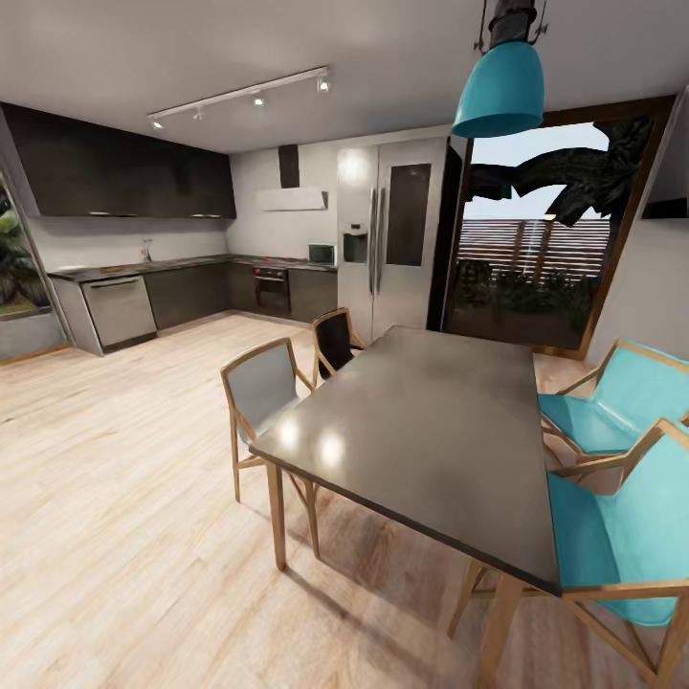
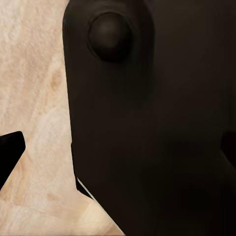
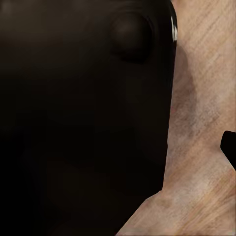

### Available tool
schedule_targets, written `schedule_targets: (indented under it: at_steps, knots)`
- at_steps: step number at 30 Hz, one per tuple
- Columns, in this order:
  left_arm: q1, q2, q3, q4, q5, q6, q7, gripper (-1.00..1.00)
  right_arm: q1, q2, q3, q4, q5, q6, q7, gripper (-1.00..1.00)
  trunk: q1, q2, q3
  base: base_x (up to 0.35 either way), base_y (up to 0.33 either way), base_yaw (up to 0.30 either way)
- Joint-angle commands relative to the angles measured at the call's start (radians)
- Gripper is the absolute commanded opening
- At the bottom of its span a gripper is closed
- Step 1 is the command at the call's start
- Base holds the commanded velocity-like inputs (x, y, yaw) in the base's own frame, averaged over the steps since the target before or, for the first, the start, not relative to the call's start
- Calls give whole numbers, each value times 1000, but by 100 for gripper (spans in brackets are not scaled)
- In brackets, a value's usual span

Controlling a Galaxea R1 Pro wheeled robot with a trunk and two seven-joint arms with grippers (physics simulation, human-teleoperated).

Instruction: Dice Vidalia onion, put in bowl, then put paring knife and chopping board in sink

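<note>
The grey countertop point(image 1: 163, 265) runs along the far left wall over dark cabinets, several metres away across the wooden floor. A thin tap point(image 1: 146, 251) stands on it and marks the sink, whose basin is too far off to make out. The onion, chopping board, paring knife and bowl are too small to tell at this distance. In the left wrist view, my left gripper point(image 2: 118, 150) hangs open over the floor beside the robot's dark body, with one dark fingertip point(image 2: 10, 151) at the frame's edge. In the right wrist view, my right gripper's fingertip point(image 3: 229, 147) also sits at the edge.
A dark dining table point(image 1: 431, 421) stands just ahead on the right. A grey chair point(image 1: 263, 388) and a black chair point(image 1: 335, 343) are on its left side, two teal chairs point(image 1: 622, 517) on its right. Open wooden floor point(image 1: 115, 459) leads left towards the kitchen. A steel fridge point(image 1: 392, 234) stands behind.
</note>
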Motion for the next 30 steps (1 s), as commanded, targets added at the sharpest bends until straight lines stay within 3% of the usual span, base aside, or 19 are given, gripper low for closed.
schedule_targets:
  at_steps: [1, 9, 30]
  knots:
    - [6, 6, 2, 2, 3, -2, -2, 100, -1, 6, 1, -6, 0, -6, -2, 100, 0, 0, 0, 0, 0, 0]
    - [9, 16, 2, 2, 3, -2, -2, 100, 0, 33, 1, -33, -1, -7, -2, 100, 0, 0, 0, 0, 0, 0]
    - [9, 15, 3, 2, 3, -2, -2, 100, 0, 35, 0, -44, -2, -8, -2, 100, 0, 0, 0, 0, 0, 0]
